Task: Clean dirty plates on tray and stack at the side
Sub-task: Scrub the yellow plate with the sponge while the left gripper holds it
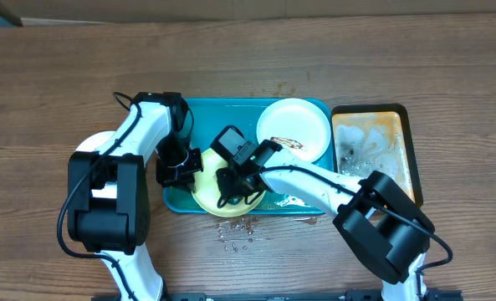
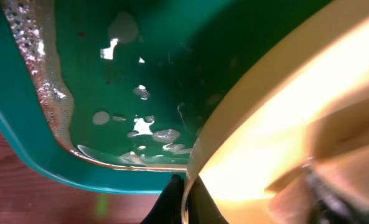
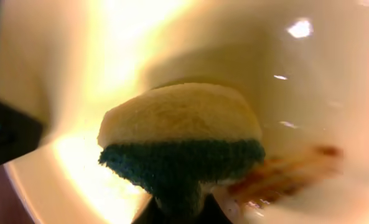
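The white-and-black left arm [image 1: 133,134] bends inward, and its black two-finger left gripper [image 1: 179,171] points down with jaws pinched on the rim of a pale yellow-green round plate [image 1: 204,201]. The white-and-black right arm [image 1: 314,180] stretches leftward. Its black two-finger right gripper [image 1: 233,186] angles down, clamped on a yellow sponge with a dark green scouring face [image 3: 181,134].

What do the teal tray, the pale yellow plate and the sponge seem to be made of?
The teal tray: likely plastic, glossy; wet highlights, rounded moulded rim. The pale yellow plate: smooth, glossy plastic or glazed ceramic; bright reflections leave it open. The sponge: soft yellow foam over a dark green scouring layer; porous, fibrous texture.
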`<state>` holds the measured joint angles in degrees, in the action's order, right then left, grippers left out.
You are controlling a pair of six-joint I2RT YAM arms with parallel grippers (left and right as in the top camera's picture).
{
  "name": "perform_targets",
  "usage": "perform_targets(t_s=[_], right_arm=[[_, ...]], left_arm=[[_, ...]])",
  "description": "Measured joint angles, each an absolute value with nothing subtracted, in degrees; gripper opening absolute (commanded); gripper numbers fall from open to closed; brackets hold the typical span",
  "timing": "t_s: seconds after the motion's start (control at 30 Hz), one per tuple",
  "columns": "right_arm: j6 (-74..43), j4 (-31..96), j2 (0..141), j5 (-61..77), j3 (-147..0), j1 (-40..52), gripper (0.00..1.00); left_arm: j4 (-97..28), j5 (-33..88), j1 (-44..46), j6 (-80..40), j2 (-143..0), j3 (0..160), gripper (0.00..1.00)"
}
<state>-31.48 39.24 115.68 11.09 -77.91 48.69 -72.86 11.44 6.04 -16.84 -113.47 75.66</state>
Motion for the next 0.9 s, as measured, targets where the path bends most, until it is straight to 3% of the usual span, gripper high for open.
perform_targets(t_s=[0.23, 0.43, 0.57, 0.9], right_arm=[[-27.24, 40.42, 115.68, 3.20, -77.89, 45.17, 0.04], [-17.56, 35.92, 116.07, -0.36, -77.38, 42.96, 0.10], [-12.01, 33.36, 116.38, 0.69, -77.25, 42.83, 0.13], [-9.19, 32.27, 116.73, 2.98, -82.81, 42.68, 0.11]], left_arm=[[-72.47, 11.75, 6.04, -17.72, -113.47, 75.61, 0.04], [-72.49, 11.77, 6.02, -18.09, -113.47, 75.35, 0.04], [-72.58, 11.55, 6.02, -18.09, -113.47, 75.33, 0.04], [-72.36, 11.18, 6.02, -18.09, -113.47, 75.29, 0.04]])
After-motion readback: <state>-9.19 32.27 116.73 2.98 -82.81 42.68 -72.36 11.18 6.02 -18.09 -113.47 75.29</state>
